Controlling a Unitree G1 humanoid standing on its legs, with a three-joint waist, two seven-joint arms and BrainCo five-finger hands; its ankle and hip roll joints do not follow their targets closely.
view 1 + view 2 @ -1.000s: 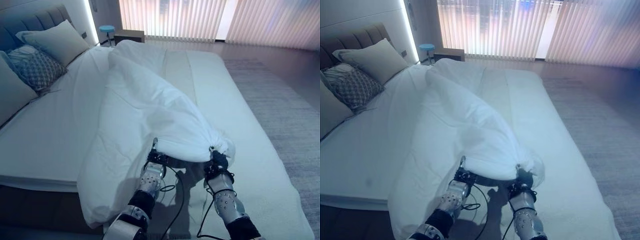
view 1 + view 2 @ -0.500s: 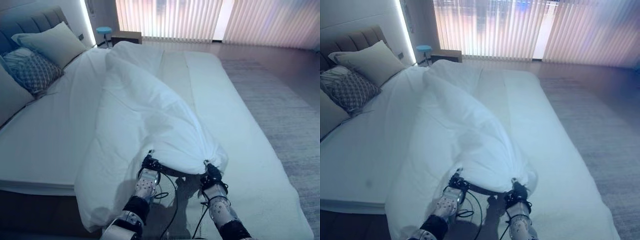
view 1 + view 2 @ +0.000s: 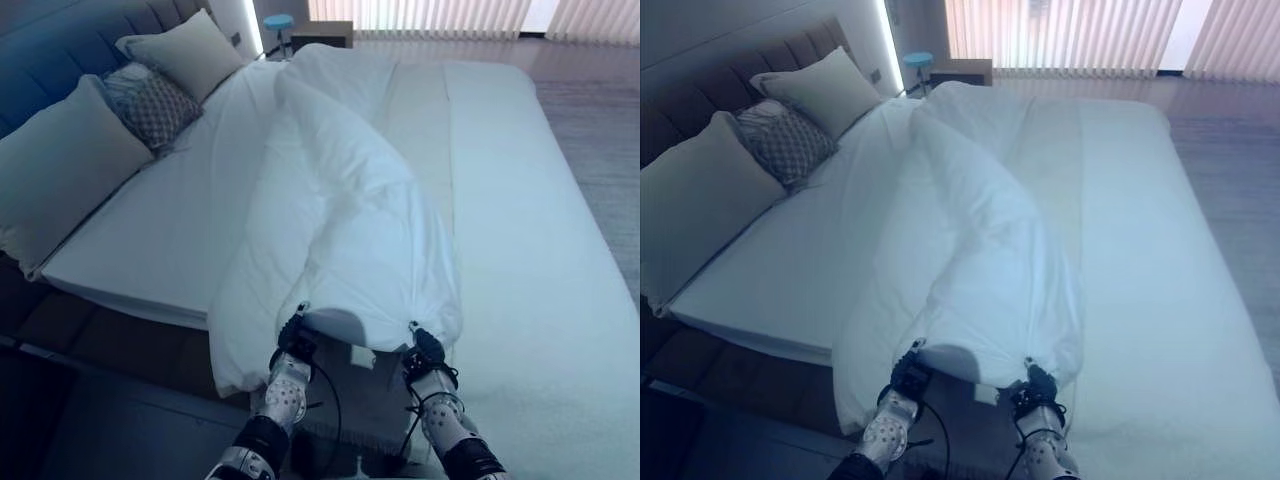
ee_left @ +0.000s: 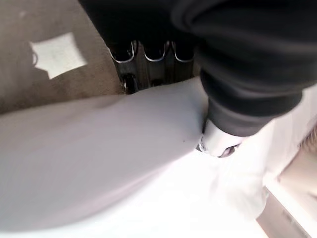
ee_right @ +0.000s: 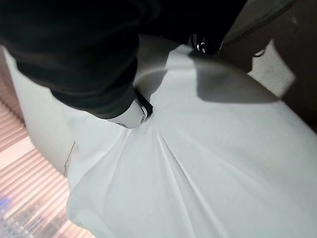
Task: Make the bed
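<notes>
Duvet (image 3: 350, 230) edge is pinched by left hand (image 3: 292, 345) and right hand (image 3: 424, 350); pulled toward bed's near side, still bunched.

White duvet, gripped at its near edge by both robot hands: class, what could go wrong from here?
1. The white duvet lies bunched in a ridge down the bed; pulling further may drag it off the mattress rather than spread it.
2. The left hand and right hand pinch small folds, which might slip.
3. Its left side already overhangs the bed's edge and could slide down.
</notes>
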